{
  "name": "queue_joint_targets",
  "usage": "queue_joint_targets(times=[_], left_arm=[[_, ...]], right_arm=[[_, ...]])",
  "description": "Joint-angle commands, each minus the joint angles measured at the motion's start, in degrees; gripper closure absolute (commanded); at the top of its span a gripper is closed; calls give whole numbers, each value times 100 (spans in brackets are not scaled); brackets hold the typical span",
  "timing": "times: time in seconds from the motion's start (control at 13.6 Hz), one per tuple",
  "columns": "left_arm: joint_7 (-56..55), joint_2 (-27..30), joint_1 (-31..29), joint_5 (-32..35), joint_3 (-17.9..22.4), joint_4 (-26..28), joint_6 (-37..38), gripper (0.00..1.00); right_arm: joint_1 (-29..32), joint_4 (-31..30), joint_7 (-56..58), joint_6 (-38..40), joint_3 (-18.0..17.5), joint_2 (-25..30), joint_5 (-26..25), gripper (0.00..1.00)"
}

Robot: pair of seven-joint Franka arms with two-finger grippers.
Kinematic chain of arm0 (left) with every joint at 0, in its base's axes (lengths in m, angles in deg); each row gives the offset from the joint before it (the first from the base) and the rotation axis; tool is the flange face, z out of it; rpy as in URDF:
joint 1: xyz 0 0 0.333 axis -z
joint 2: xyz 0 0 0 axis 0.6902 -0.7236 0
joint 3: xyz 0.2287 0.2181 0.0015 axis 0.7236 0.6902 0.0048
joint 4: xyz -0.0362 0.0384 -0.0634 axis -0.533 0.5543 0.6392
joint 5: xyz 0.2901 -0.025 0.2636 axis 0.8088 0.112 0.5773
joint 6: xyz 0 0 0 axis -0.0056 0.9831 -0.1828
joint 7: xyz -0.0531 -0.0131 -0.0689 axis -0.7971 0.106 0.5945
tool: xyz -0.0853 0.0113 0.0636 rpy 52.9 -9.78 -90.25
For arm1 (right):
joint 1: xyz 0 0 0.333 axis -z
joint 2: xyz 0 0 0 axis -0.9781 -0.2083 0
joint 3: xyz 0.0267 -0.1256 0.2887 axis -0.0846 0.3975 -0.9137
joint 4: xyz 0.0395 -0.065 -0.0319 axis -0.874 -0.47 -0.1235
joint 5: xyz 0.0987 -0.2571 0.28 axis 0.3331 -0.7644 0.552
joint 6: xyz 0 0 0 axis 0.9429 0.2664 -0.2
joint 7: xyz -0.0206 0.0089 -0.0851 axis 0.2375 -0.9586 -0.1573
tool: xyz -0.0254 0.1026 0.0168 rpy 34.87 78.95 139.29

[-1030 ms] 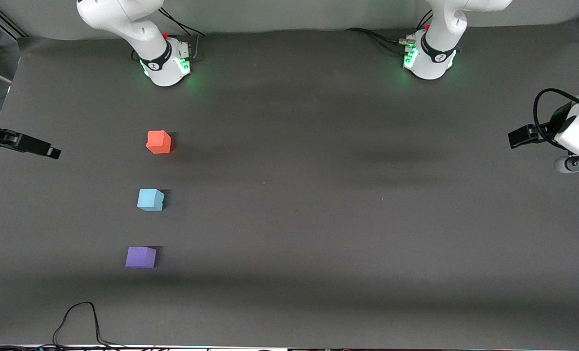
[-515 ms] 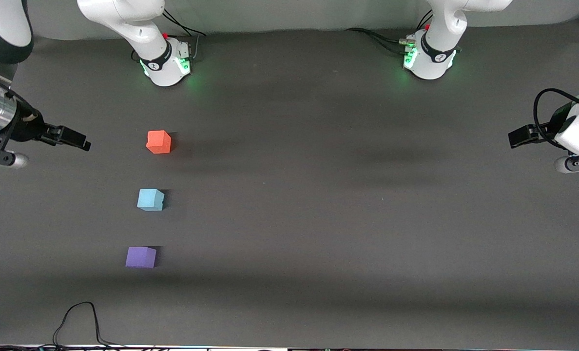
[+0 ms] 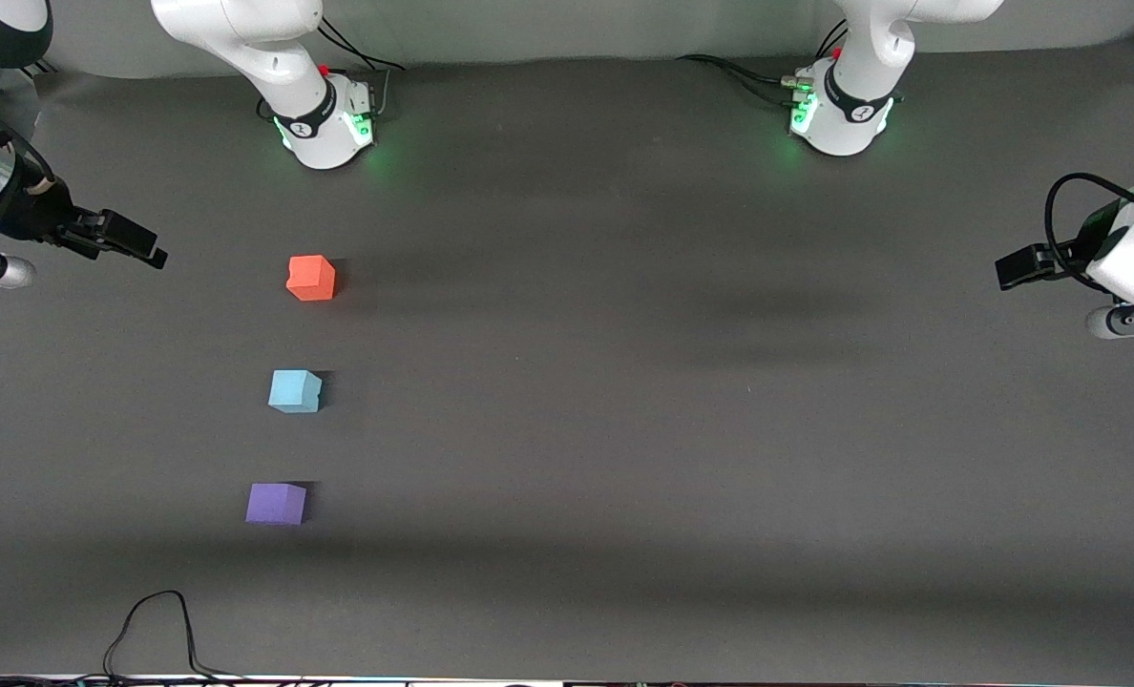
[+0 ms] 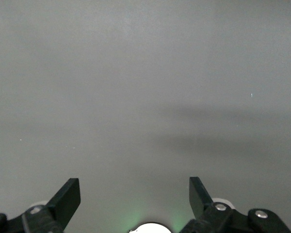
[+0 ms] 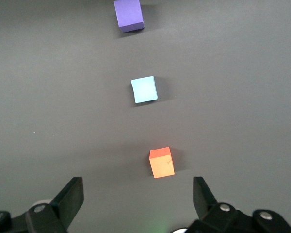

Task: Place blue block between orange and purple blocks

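Blue block (image 3: 295,391) already sits on the table between orange (image 3: 311,278) and purple (image 3: 276,504), and has not moved; right tool (image 3: 128,241) wide, empty, still high over the table; left tool (image 4: 135,201) wide, waits

A dark grey desk (image 3: 624,382) with a matt, cloth-like cover. Three matt, foam-like cubes rest on it: an orange block (image 3: 311,278), a blue block (image 3: 295,391) and a purple block (image 3: 276,504). The arms' shells are glossy white plastic. The right hand (image 5: 138,196) and left hand (image 4: 135,196) have matt black fingers with small metal screws.
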Motion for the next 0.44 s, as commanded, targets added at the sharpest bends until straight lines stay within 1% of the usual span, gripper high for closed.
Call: queue_joint_targets(times=[0.0,0.15,0.29,0.37], left_arm=[[53,78,31,-51,37,-44,127,0],[53,78,31,-51,37,-44,127,0],[53,78,31,-51,37,-44,127,0],[53,78,31,-51,37,-44,127,0]], right_arm=[[20,18,-190,-145,-115,43,-98,0],[29,71,-103,-172,-98,43,-176,0],[-84,115,-102,-364,-124,34,-606,0],[-233,115,-102,-487,-116,26,-677,0]])
